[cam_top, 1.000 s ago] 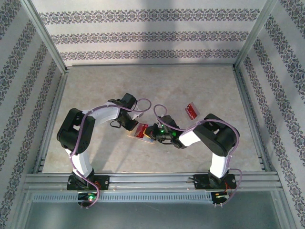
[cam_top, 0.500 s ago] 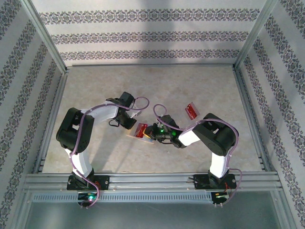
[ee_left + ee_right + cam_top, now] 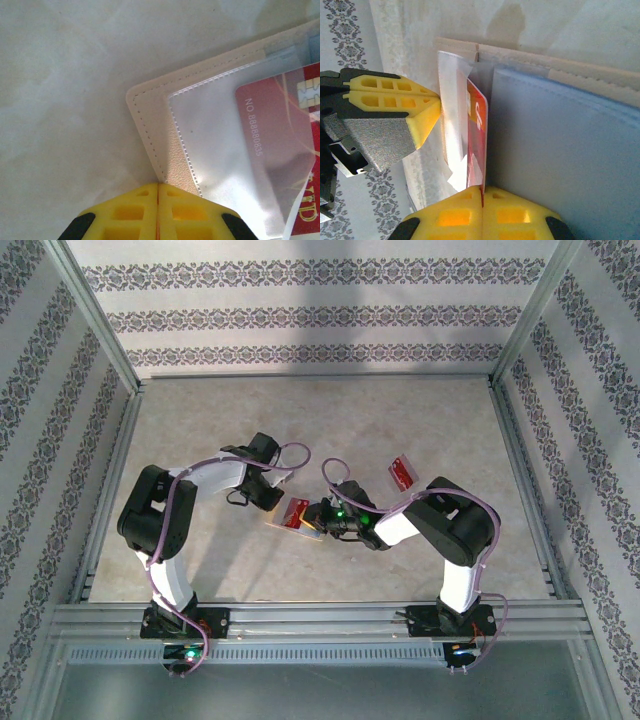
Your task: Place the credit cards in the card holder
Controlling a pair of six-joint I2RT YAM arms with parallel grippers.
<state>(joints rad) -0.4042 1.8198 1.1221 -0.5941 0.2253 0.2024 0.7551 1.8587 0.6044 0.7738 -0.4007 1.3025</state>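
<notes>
The tan card holder (image 3: 150, 100) lies open on the table, its clear pocket (image 3: 210, 145) facing up. My left gripper (image 3: 158, 186) is shut on the holder's edge near a corner. A red credit card (image 3: 476, 135) stands on edge, partly inside the clear pocket, and my right gripper (image 3: 482, 189) is shut on its near end. From the right wrist, the left gripper (image 3: 436, 107) touches the holder's (image 3: 560, 70) far flap. From above, the left gripper (image 3: 272, 502) and right gripper (image 3: 318, 517) meet over the holder (image 3: 283, 522) and card (image 3: 297, 512). A second red credit card (image 3: 401, 472) lies flat, to the right.
Patterned walls and metal rails (image 3: 300, 615) enclose the pale table (image 3: 330, 420). Both arms bend inward toward the middle, their elbows out to the sides. The loose card lies just beyond the right arm's forearm.
The left wrist has shifted slightly to the left, and the holder with the card has moved a little with it. The right arm has stayed put.
</notes>
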